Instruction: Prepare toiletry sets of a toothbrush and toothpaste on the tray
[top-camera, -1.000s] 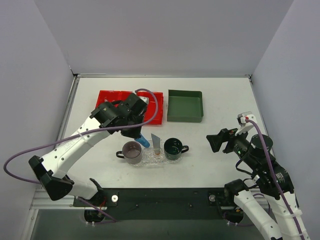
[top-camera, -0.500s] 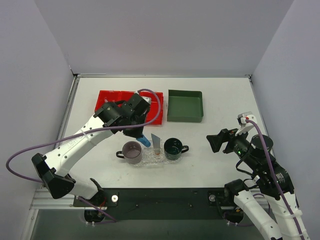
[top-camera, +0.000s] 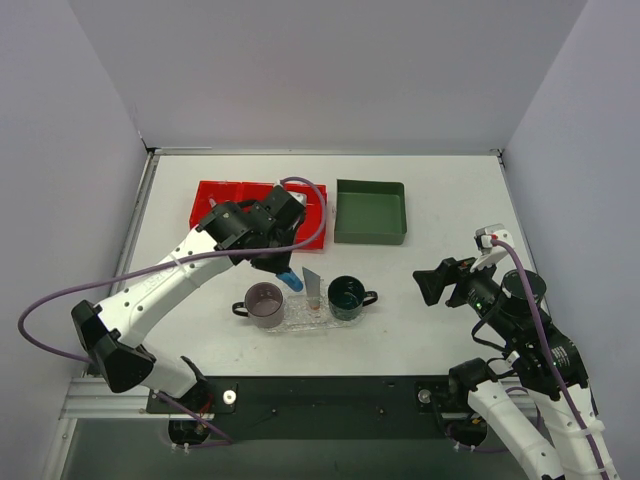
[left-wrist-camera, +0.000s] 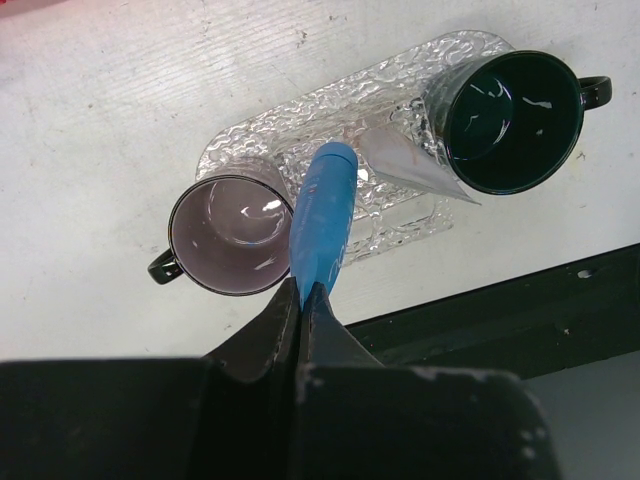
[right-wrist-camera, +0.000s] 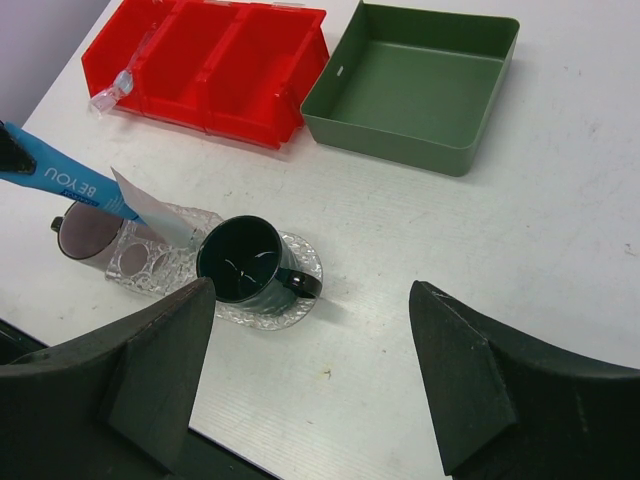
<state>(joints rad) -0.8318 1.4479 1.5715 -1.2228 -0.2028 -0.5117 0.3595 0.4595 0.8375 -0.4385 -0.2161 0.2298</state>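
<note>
Blue toothpaste, lettered in right-wrist view, sits pinched in left claw (left-wrist-camera: 302, 296); right claw (right-wrist-camera: 312, 305) gapes.

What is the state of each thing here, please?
left gripper, shut on the blue toothpaste
blue toothpaste, held above the tray
other toothpaste, cap down on the tray, tilted
tray, flat, holds the other toothpaste
purple cup, upright, empty
dark green cup, upright, empty
right gripper, open, holding nothing

Cups (left-wrist-camera: 228, 235) crowd tray (left-wrist-camera: 300, 130) — toothpaste (left-wrist-camera: 410, 165) between.
</note>
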